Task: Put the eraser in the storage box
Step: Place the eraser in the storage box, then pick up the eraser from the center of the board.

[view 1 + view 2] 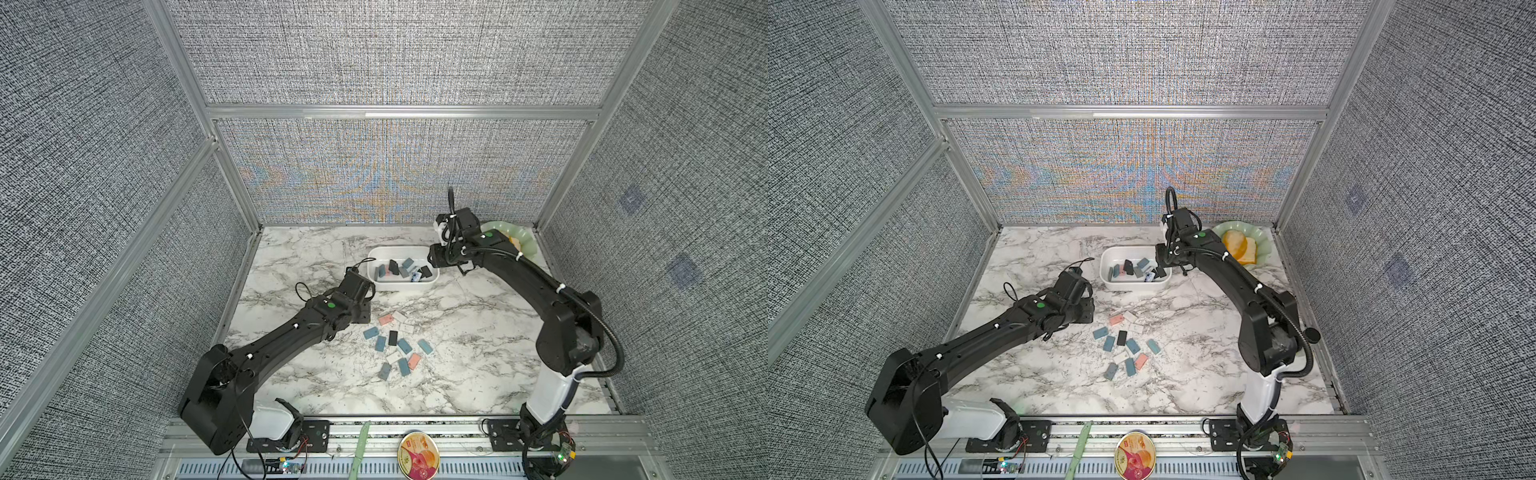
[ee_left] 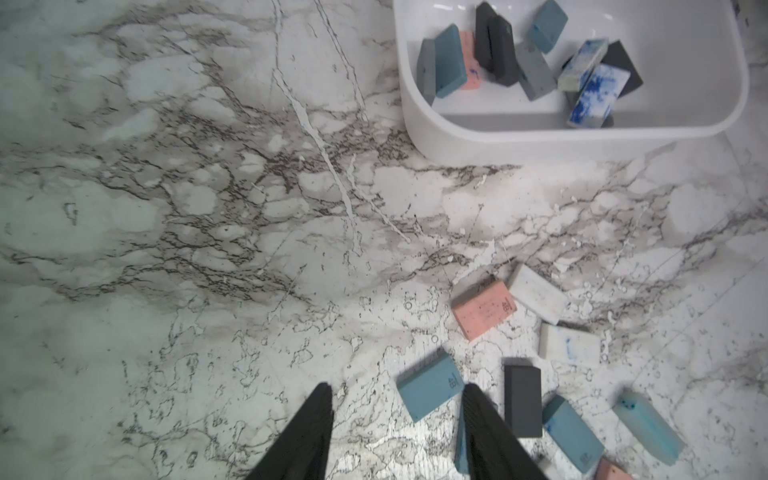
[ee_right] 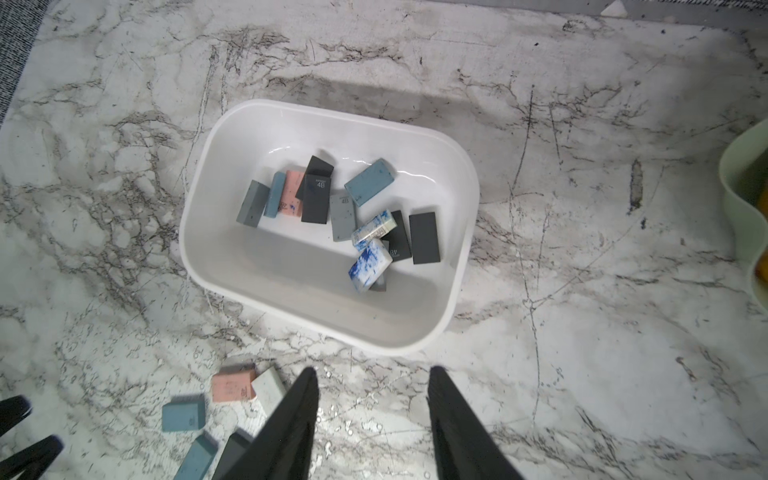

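Front rail: a round tin (image 1: 417, 455) with a pink and orange lid sits between the two arm bases.

Mid marble table (image 1: 311, 374): loose erasers (image 1: 397, 345) lie scattered flat, over a dozen, mostly blue, with some pink, white and black.

Left gripper (image 2: 394, 390): over the table at the left edge of the pile, on its box side. Fingers moderately apart with a blue eraser on the marble below showing between them, holding nothing. In the left wrist view a blue eraser (image 2: 430, 384) lies just beside one fingertip. A black eraser (image 2: 523, 401) and a pink eraser (image 2: 484, 309) lie a little further off.

Beyond the pile: the storage box (image 1: 399, 286), white, upright on the table. About a dozen erasers (image 3: 332, 203) are heaped inside, two of them white with blue smears.

Right gripper (image 3: 372, 370): raised by the right end of the box. Fingers apart, nothing between them.

Far right corner: a pale green dish (image 1: 1262, 245) holding orange and yellow pieces (image 1: 1235, 247).
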Robot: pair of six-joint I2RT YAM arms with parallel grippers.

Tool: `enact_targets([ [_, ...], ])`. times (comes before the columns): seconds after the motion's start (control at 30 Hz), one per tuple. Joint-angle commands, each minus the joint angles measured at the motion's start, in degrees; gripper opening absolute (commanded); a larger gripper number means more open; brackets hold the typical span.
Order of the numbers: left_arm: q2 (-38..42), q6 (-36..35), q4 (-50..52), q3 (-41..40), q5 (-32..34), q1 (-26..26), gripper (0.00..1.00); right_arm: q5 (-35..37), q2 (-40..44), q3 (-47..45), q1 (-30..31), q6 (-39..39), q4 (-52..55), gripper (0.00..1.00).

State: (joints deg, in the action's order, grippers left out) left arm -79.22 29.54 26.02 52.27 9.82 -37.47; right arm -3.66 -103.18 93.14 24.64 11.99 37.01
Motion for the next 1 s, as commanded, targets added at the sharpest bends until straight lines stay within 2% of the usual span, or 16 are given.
enact_targets([
  [0.0, -1.28, -3.72, 2.92, -0.66, -3.06, -0.14, 0.56, -0.82, 3.87, -3.61, 0.06, 1.14, -1.6, 0.48],
  [0.37, -9.06, -11.51, 5.95, 1.54, -4.06, -2.12, 0.54, 0.56, 15.81, -13.74, 0.01, 2.03, -4.22, 0.51],
  [0.57, -13.2, -17.23, 6.87, 3.5, -6.64, -2.78, 0.54, 0.67, 17.56, -15.87, -0.12, 1.99, -4.59, 0.51],
  [0.77, -18.24, -21.27, 9.83, 5.72, -6.38, -3.53, 0.53, 0.58, 18.04, -16.41, -0.29, 1.75, -4.84, 0.51],
  [0.97, -19.95, -23.59, 8.99, 6.18, -5.57, -3.86, 0.52, 0.5, 18.44, -17.01, -0.38, 2.19, -5.32, 0.51],
])
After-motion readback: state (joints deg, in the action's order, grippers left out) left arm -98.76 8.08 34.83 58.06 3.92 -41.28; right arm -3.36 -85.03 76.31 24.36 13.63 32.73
